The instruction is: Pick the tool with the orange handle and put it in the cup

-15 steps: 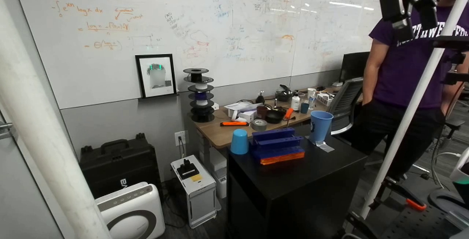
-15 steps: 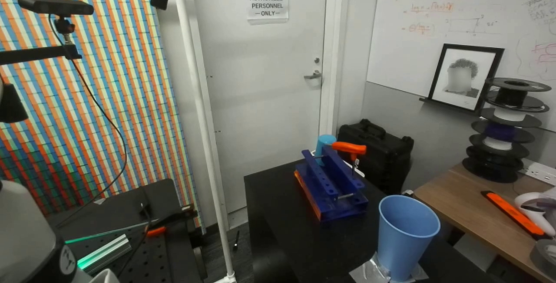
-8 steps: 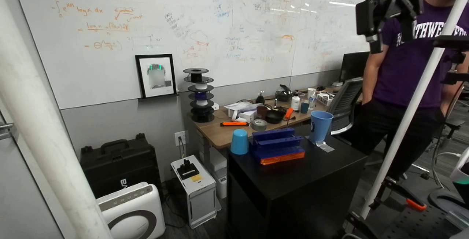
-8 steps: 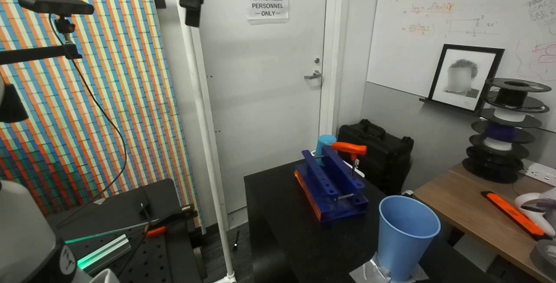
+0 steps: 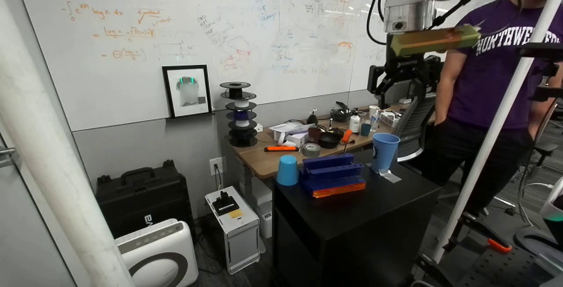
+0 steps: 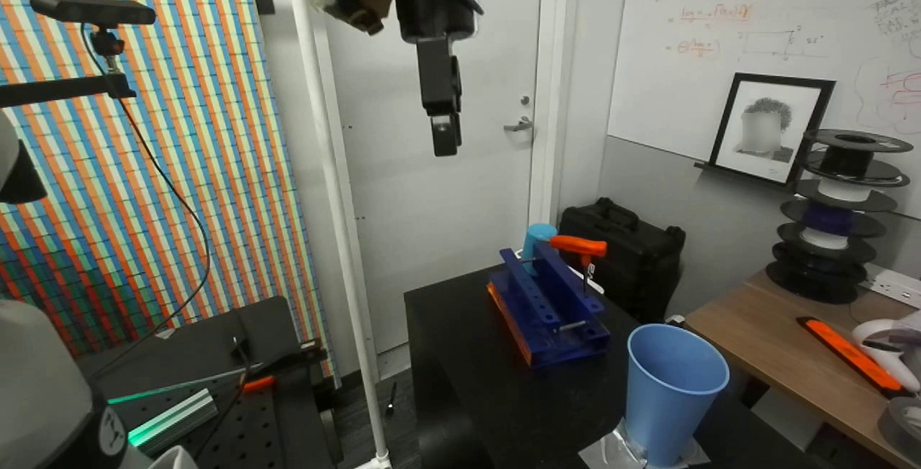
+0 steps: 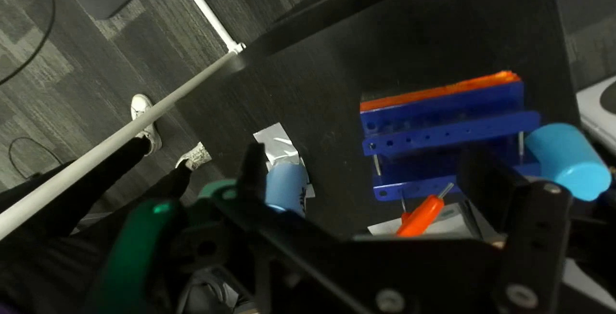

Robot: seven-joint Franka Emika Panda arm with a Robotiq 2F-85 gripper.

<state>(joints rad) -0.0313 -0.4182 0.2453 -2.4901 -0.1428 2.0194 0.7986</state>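
The tool with the orange handle stands upright in the blue rack. Its T-shaped handle sticks up above the rack in both exterior views (image 5: 346,136) (image 6: 579,244), and in the wrist view (image 7: 421,216) its lower part is cut off by the gripper body. The cup (image 5: 385,152) (image 6: 669,397) is the taller mid-blue one. It stands upright, taped to the black cabinet top, and the wrist view (image 7: 285,184) shows it beside a finger. My gripper (image 5: 404,97) (image 6: 446,145) is open and empty, high above the cabinet. Its fingers are wide apart in the wrist view (image 7: 363,174).
The blue rack (image 5: 334,177) (image 7: 447,128) with an orange edge sits on the black cabinet (image 5: 374,203). A lighter blue cup (image 5: 288,170) stands upside down at its end. A cluttered wooden desk (image 5: 264,163) is behind. A white pole (image 5: 488,146) and a person (image 5: 497,80) are nearby.
My gripper has come down from the top of the exterior views, moving towards the cabinet, with more of the arm now showing. The tool, cup and rack have not moved.
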